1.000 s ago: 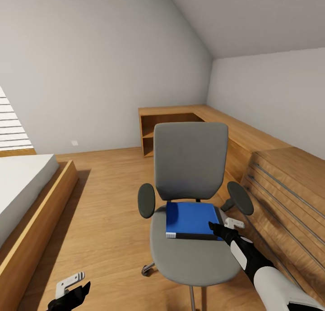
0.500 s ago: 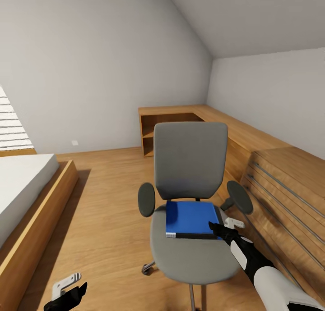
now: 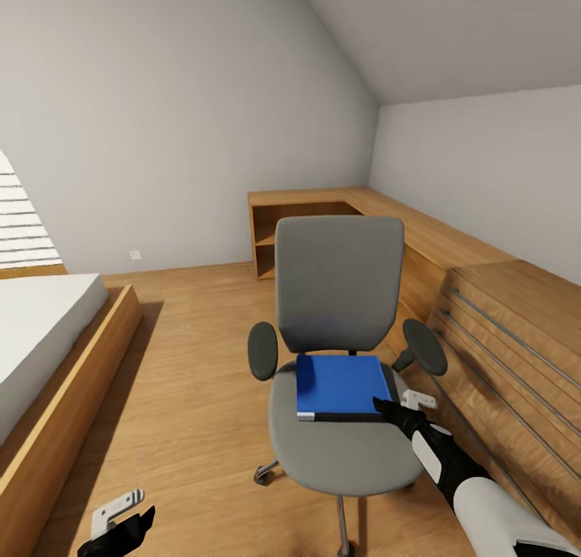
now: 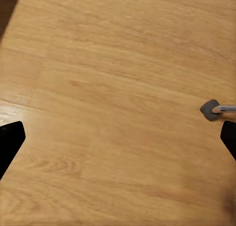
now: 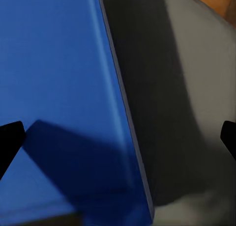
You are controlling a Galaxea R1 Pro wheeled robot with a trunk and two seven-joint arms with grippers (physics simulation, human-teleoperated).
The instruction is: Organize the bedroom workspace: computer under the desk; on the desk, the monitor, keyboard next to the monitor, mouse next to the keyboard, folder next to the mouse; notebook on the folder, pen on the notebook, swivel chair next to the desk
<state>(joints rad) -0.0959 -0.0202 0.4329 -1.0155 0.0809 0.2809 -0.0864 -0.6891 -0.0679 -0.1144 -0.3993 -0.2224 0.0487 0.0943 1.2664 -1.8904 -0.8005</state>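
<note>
Head view is evenly and softly lit, with daylight entering from the slatted window (image 3: 20, 222) and no glare; soft shadows lie on the wooden floor (image 3: 194, 395) beside the bed frame (image 3: 73, 395). Wide-angle stretching appears toward the edges. Right wrist view is dim, a dark shadow crossing the folder (image 5: 54, 113) and grey seat (image 5: 182, 113); left wrist view is bright, slightly soft.

A bright blue folder (image 3: 339, 386) with a dark spine sits on the grey chair (image 3: 339, 299) with its black armrests, over a warm honey-wood floor (image 3: 186, 395), beside pale grey walls (image 3: 161, 121) and light wooden drawers (image 3: 508, 339) striped with silver rails.
</note>
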